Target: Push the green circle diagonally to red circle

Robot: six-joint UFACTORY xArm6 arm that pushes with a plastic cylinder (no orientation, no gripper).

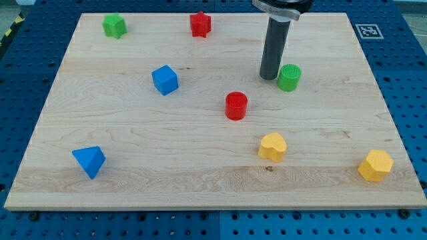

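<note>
The green circle [289, 77] is a short green cylinder right of the board's centre, toward the view's top. The red circle [235, 106] is a short red cylinder below it and to its left, near the board's middle. My tip [269, 77] stands on the board just left of the green circle, almost touching its left side, and above and right of the red circle. The dark rod rises from the tip to the view's top edge.
On the wooden board [200, 180]: a green star [114, 26] top left, a red star [200, 24] top centre, a blue cube [165, 80], a blue triangle [89, 161] bottom left, a yellow heart [273, 147], and a yellow hexagon [375, 165] bottom right.
</note>
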